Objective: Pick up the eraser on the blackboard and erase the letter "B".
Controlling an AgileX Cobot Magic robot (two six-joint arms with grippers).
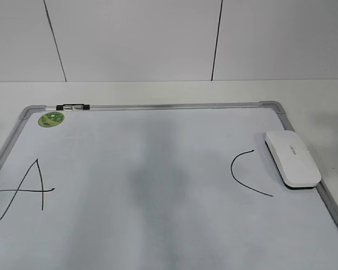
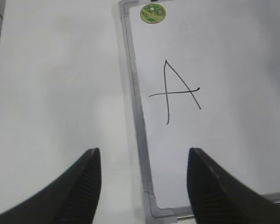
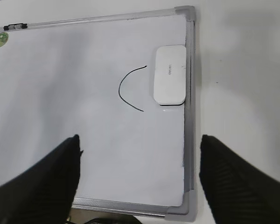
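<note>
The blackboard (image 1: 158, 106) is a white board with a grey frame lying flat on the table. The white eraser (image 1: 292, 158) lies on it by the right frame, also in the right wrist view (image 3: 170, 74). No letter "B" shows; the middle of the board is only smudged grey. A black "A" (image 1: 27, 189) is at the left and a black "C" (image 1: 247, 172) beside the eraser. My left gripper (image 2: 143, 161) is open above the board's near left corner. My right gripper (image 3: 139, 149) is open above the near right corner. Neither arm shows in the exterior view.
A round green sticker (image 1: 50, 118) sits at the board's far left corner, with a black-and-clear clip (image 1: 72, 107) on the top frame. White table (image 1: 315, 107) surrounds the board, and a white panelled wall stands behind.
</note>
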